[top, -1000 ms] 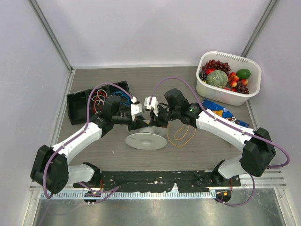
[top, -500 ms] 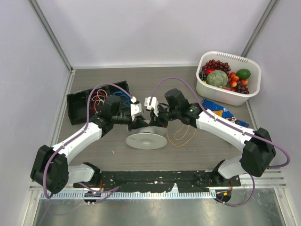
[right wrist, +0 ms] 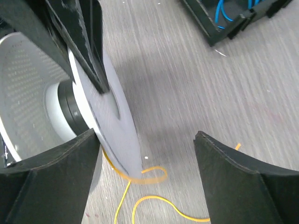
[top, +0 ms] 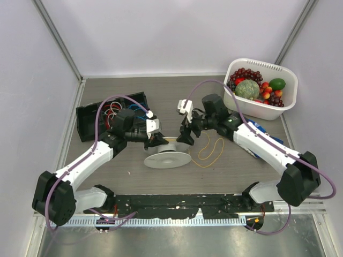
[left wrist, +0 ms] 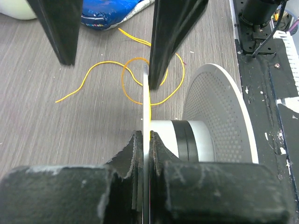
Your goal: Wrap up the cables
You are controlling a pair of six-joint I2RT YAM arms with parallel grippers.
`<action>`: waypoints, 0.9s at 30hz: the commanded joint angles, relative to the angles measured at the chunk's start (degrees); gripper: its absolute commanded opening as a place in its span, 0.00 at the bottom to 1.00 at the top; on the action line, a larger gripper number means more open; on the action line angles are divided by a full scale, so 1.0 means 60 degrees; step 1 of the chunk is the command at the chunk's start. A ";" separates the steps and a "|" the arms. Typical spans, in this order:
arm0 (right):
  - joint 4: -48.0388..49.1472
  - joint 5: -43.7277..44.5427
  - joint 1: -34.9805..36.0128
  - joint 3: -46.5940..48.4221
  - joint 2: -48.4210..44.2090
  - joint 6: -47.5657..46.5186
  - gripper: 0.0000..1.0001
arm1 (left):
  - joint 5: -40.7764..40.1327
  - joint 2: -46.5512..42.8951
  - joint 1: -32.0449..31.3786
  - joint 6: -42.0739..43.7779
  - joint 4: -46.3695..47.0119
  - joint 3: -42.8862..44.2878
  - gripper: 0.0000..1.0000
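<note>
The grey wood-grain table (top: 177, 96) sat between pale walls. The left gripper (left wrist: 145, 140) was pinched shut on the thin edge of one flange of the white spool (top: 166, 159). A yellow strand ran up along that edge from between its fingers (whether the strand itself was caught in the pinch, I could not tell). The right gripper (right wrist: 147, 140) stood wide open and held nothing, its fingers straddling the rim of the same flange.

The cables (top: 210, 151) lay in loose yellow-orange loops on the table just right of the spool. Further out were a black tray (top: 86, 120) of wire coils at the far left, a white tub (top: 262, 65) of fruit at the far right, and a blue packet (top: 252, 127) beside the right arm. Open table stretched from the grippers to the far wall.
</note>
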 commanded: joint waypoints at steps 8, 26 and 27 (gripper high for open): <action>-0.1518 -0.0446 -0.0878 -0.1058 -0.2665 -0.2578 0.95 | 0.0013 -0.0725 0.0076 0.0314 -0.1259 0.1848 0.00; 0.2387 -0.0782 -0.1859 -0.3942 -0.4659 -0.0575 0.98 | 0.0321 -0.1019 0.0076 -0.1412 -0.1628 0.4133 0.00; 0.2712 -0.0855 -0.1873 -0.4061 -0.4790 0.0080 0.98 | 0.0277 -0.0975 0.0062 -0.1646 -0.1511 0.4236 0.00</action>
